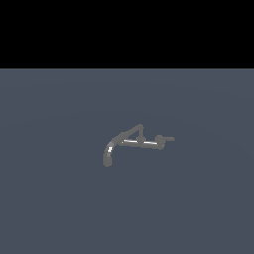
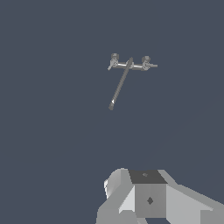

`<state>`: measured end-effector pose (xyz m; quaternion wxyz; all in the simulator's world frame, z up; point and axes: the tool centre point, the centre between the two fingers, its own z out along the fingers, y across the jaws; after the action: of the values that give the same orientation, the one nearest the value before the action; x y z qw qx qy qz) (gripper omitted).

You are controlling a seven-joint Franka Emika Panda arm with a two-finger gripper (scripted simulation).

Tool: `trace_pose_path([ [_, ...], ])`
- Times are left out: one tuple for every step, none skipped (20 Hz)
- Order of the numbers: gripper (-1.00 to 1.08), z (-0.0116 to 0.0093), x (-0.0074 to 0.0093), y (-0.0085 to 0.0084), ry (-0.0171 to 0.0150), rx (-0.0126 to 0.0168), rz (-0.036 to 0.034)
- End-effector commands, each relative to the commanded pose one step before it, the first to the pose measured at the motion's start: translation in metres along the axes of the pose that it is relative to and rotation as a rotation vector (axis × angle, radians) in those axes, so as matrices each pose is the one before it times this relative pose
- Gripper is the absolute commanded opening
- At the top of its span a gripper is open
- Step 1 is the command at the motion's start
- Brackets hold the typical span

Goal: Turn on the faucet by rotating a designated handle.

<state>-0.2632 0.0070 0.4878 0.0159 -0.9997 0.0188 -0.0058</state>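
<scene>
The faucet (image 1: 134,143) is a small dull-grey fixture standing alone on the dark floor near the middle of the exterior view. Its hooked spout (image 1: 108,154) curves toward the exterior view's left, and a thin shiny bar (image 1: 142,143) runs across it. The handle (image 1: 164,139), a short straight stub on a round hub, sticks out at the bar's right end. A longer slanted rod (image 1: 131,132) peaks above the bar. In the wrist view the faucet (image 2: 129,65) lies far off, with the handle (image 2: 149,65) at one end. Only a grey-white hand housing (image 2: 148,199) shows there; the fingers are out of view.
A flat dark blue-grey floor (image 1: 59,198) spreads all around the faucet. A black band (image 1: 127,30) fills the upper part of the exterior view. The arm does not show in the exterior view.
</scene>
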Motion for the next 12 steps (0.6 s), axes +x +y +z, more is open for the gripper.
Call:
trace_pose_path([
  [-1.00, 0.00702, 0.00515, -0.00215, -0.00020, -0.00037, 0.02724],
  [-1.00, 0.00352, 0.00266, -0.00113, 0.00014, -0.00017, 0.01403],
  [-1.00, 0.00387, 0.00293, -0.00124, 0.00015, -0.00019, 0.01541],
  [-1.00, 0.00421, 0.00319, -0.00135, 0.00017, -0.00021, 0.01679],
  [-1.00, 0.00456, 0.00346, -0.00146, 0.00018, -0.00022, 0.01816],
  [-1.00, 0.00492, 0.00373, -0.00157, 0.00020, -0.00024, 0.01957],
  [-1.00, 0.00527, 0.00401, -0.00169, 0.00021, -0.00025, 0.02097],
  [-1.00, 0.00561, 0.00428, -0.00180, 0.00023, -0.00027, 0.02233],
  [-1.00, 0.00593, 0.00453, -0.00190, 0.00024, -0.00028, 0.02357],
  [-1.00, 0.00621, 0.00475, -0.00199, 0.00025, -0.00029, 0.02470],
  [-1.00, 0.00648, 0.00496, -0.00208, 0.00026, -0.00030, 0.02573],
  [-1.00, 0.00671, 0.00516, -0.00216, 0.00027, -0.00031, 0.02667],
])
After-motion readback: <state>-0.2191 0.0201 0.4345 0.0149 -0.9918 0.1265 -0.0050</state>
